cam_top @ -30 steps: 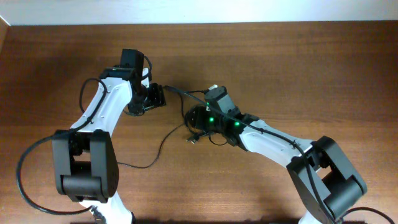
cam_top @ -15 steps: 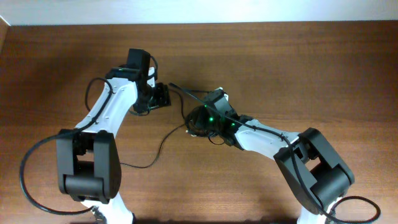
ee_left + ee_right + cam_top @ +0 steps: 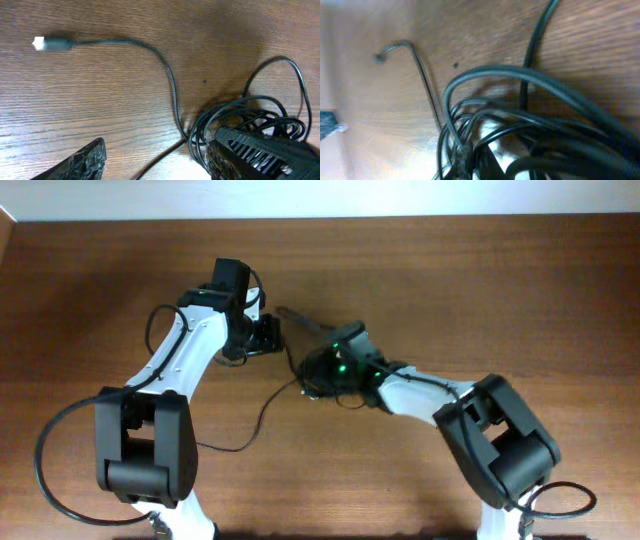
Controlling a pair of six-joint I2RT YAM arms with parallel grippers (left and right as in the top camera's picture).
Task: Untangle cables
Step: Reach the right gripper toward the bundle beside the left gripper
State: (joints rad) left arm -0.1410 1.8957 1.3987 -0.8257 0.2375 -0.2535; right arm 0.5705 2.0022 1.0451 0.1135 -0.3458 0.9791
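The cables [image 3: 322,370] lie as a knot of thin black loops at the table's middle. One strand runs up-left from it to a plug [image 3: 282,311]. Another strand [image 3: 262,412] trails down-left. My right gripper [image 3: 312,376] is buried in the knot and shut on bunched strands [image 3: 462,150]; the loops hide its fingers. My left gripper [image 3: 268,335] stands open just left of the knot. In the left wrist view its fingertips [image 3: 87,160] straddle one strand [image 3: 162,157], beside the knot [image 3: 250,117]. The plug [image 3: 50,43] lies far off on bare wood.
The brown wooden table [image 3: 520,290] stretches to the right and left of the arms. A thick black arm cable [image 3: 45,445] loops at the left arm's base. The table's far edge [image 3: 400,218] meets a pale wall.
My left arm has swung right, closer to the knot. My right gripper has closed on the strands and moved down. The plug-ended strand has moved a little right.
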